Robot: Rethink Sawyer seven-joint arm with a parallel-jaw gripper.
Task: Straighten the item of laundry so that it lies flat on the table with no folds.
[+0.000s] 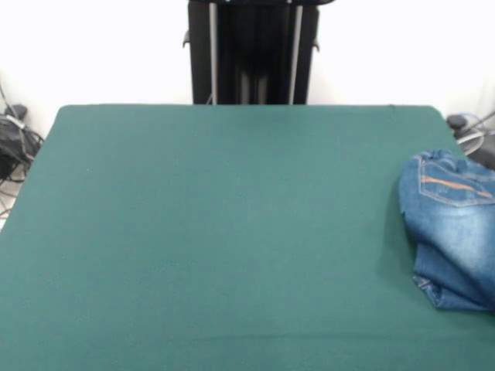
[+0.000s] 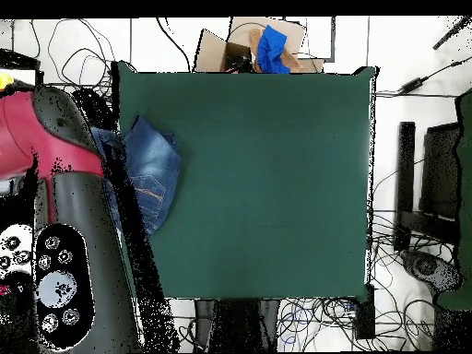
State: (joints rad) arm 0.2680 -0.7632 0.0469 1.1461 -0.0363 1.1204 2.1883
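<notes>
Folded jeans [image 1: 452,232] at the edge of the green bench [image 1: 224,239]; end effector state impossible to tell.

A large table [image 1: 216,232] covered in dark green cloth. Small crumpled blue jeans [image 1: 451,228] lie at its right edge, partly overhanging.

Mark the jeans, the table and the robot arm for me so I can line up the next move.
jeans [image 1: 452,232]: front view, on the faded denim below the orange-stitched pocket.
table [image 1: 232,232]: front view, on bare green cloth near the middle.
robot arm [image 2: 55,138]: overhead view, on the red link at the left edge.
</notes>
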